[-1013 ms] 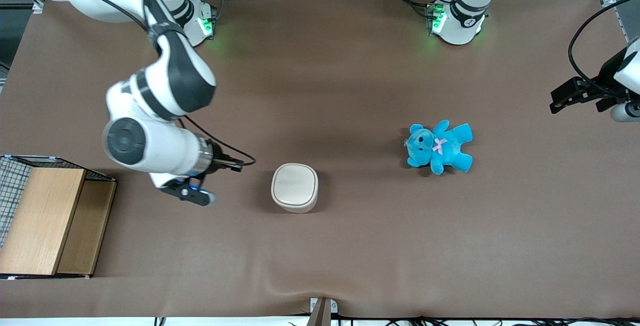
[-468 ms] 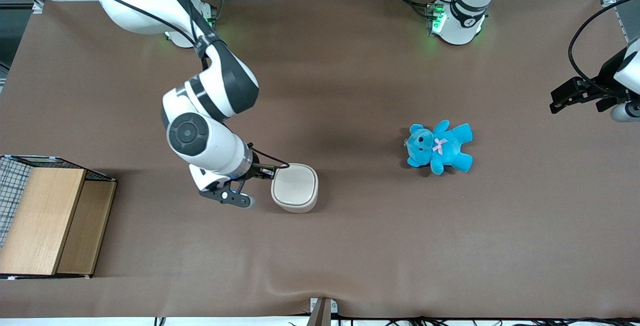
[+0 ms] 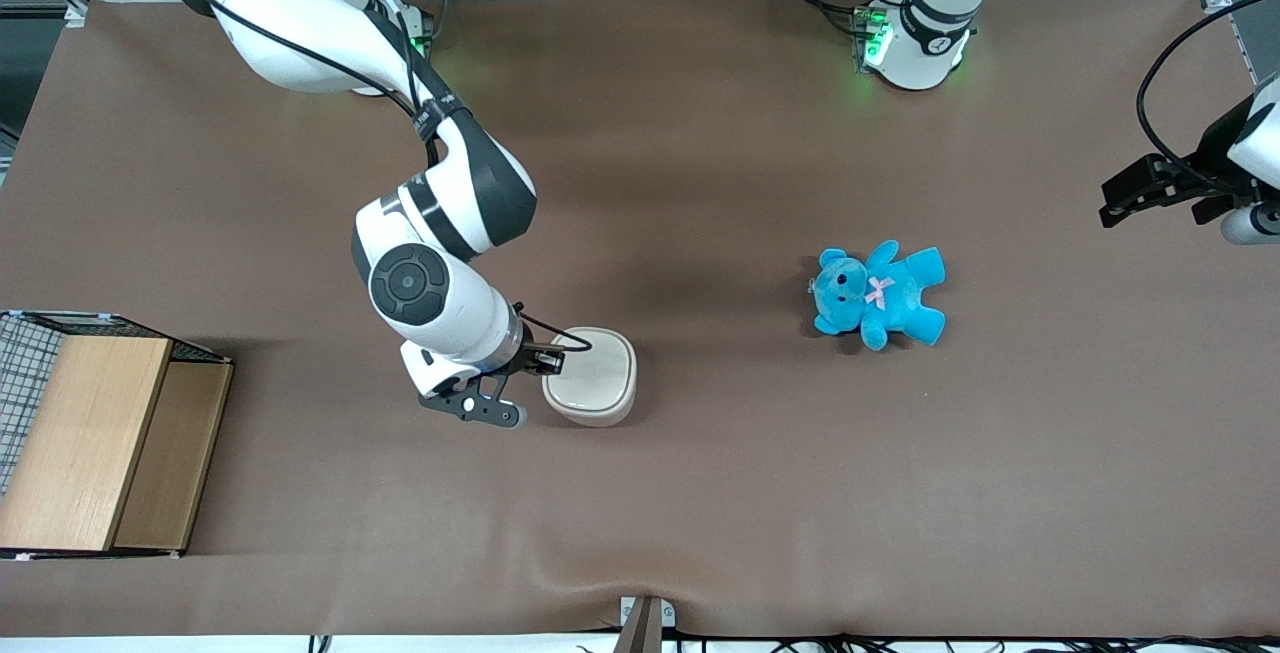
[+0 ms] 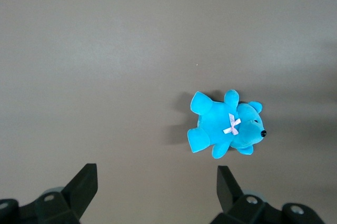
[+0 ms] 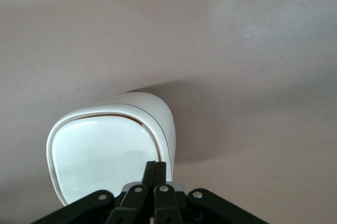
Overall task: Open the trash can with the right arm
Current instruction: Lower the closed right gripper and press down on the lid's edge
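Gripper [image 5: 156, 174] fingers pressed together, empty, over trash can [image 3: 590, 376] lid edge, mid-table. Risk: off-centre push slips off lid [image 5: 102, 158], shoves light can sideways.

You will find no legible text, label, brand, number or sign on any item here, including the trash can [image 3: 590, 376] and the gripper [image 5: 156, 174].
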You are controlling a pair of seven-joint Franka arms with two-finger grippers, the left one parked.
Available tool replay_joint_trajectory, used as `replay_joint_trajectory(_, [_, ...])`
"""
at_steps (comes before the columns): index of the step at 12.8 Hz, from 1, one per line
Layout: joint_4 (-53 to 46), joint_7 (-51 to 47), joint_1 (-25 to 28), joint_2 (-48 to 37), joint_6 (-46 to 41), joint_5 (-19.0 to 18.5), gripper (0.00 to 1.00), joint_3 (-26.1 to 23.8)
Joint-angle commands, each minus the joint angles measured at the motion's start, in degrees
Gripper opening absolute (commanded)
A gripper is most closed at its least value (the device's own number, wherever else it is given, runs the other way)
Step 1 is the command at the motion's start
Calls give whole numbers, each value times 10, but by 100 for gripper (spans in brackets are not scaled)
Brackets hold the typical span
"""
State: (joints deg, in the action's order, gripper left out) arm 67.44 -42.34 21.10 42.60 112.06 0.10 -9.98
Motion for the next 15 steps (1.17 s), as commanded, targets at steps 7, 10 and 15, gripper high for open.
replay_joint_trajectory(7, [-29,-10,25,38,10,-16,0,3])
replay_joint_trajectory(10, [-25,-13,32,39,10,-19,0,3])
replay_joint_trajectory(15, [-25,-13,35,40,10,-21,0,4])
